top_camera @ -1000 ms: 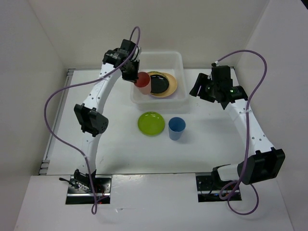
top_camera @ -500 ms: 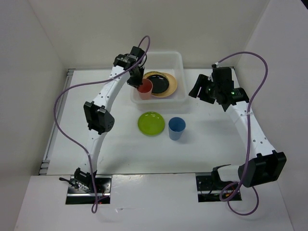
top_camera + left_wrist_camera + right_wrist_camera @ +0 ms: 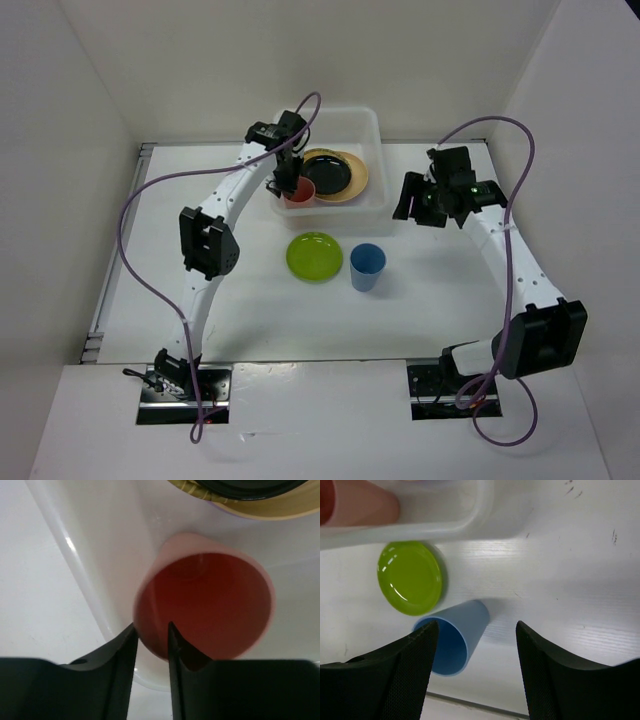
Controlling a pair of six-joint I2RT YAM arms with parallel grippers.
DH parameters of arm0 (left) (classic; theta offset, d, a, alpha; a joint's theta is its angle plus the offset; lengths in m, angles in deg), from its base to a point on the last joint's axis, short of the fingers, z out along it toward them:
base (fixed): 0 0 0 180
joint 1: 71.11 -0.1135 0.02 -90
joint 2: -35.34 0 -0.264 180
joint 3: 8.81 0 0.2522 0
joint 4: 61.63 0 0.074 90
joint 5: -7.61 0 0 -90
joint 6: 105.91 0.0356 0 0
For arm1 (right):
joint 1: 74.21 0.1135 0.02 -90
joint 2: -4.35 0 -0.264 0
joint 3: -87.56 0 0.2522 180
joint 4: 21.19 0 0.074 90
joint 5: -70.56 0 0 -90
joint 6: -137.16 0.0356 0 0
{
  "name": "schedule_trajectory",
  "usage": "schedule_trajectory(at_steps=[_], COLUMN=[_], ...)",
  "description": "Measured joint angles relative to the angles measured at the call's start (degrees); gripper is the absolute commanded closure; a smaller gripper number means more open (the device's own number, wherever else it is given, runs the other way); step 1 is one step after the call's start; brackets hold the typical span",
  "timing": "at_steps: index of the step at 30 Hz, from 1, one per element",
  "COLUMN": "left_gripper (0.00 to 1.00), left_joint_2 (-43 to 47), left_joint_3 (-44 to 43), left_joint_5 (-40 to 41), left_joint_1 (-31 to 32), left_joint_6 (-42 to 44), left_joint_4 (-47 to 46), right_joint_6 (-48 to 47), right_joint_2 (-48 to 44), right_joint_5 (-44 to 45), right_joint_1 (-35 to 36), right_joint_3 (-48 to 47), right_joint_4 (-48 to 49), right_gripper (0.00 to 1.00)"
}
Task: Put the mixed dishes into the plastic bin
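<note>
Nearest, the blue cup [image 3: 367, 266] stood upright at the centre of the top view, the lime green plate [image 3: 314, 255] just left of it. At upper right the right gripper [image 3: 476, 627] hung spread wide, empty. Farther, in the plastic bin [image 3: 378, 150], the red cup [image 3: 210, 605] sat left of the black plate [image 3: 328, 174] on the tan woven disc [image 3: 357, 180]. The left gripper [image 3: 151, 627] straddled the cup's wall; whether it pressed could not be told.
</note>
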Motion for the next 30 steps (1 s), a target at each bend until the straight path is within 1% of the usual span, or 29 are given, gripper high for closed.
schedule_trajectory(at_steps=[1,4,5,15,16,21,26,30], left_gripper=[0.56,0.50,0.46,0.35,0.31,0.30,0.30,0.30], left_joint_2=[0.0,0.0,0.0,0.5,0.9,3.7,5.8,7.8], left_joint_3=[0.4,0.9,0.9,0.6,0.6,0.5,-1.0,-2.1], left_joint_5=[0.0,0.2,0.3,1.2,1.0,-0.5,-2.3,-4.2], left_joint_1=[0.0,0.0,0.1,0.2,0.2,0.3,0.6,0.8], left_joint_6=[0.1,-0.1,-0.1,-0.2,-0.2,-0.2,-0.2,-0.2], left_joint_4=[0.0,0.2,0.3,0.3,0.4,0.4,0.3,0.2], right_joint_6=[-0.5,-1.9,-2.3,-3.1,-2.9,-1.7,0.2,1.4], right_joint_2=[0.0,0.0,0.0,0.3,0.3,1.8,3.1,3.5], right_joint_5=[0.0,0.0,0.0,0.0,0.1,0.6,3.3,4.9], right_joint_1=[0.0,0.6,0.9,8.1,9.0,12.3,14.3,14.4], right_joint_3=[0.4,1.7,2.1,5.1,5.5,7.0,8.7,9.7], right_joint_4=[-0.6,-1.9,-2.1,-3.0,-3.1,-2.6,-1.9,-1.6], right_gripper=[0.31,0.30,0.30,0.30,0.30,0.30,0.32,0.42])
